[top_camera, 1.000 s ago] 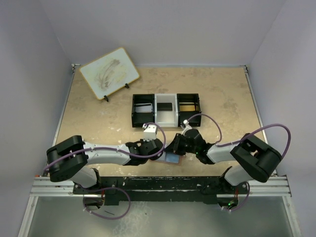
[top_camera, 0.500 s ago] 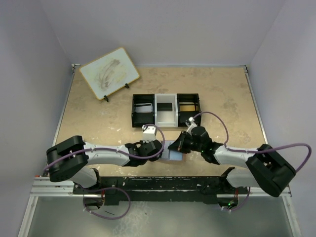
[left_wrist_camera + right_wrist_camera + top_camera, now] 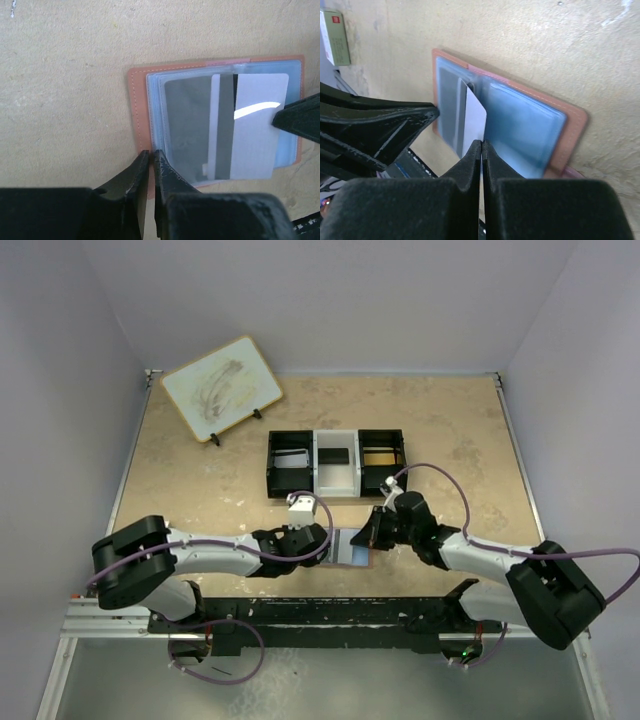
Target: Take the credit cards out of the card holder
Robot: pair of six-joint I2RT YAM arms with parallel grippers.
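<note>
I count one holder (image 3: 137,110), lying open just on the near side of the tray (image 3: 270,465). There are two cards in it: a grey card (image 3: 187,125) in its sleeve and a pale card (image 3: 255,135) half out. Both arms lie low, reaching inward to the holder. My left gripper (image 3: 150,155) is pinched on the holder's brown edge, and my right gripper (image 3: 481,145) nips the pale card's free edge.

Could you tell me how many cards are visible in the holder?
2: a grey card tucked inside the holder, and a white card partly out, pinched by the right end effector. More may be hidden.
</note>
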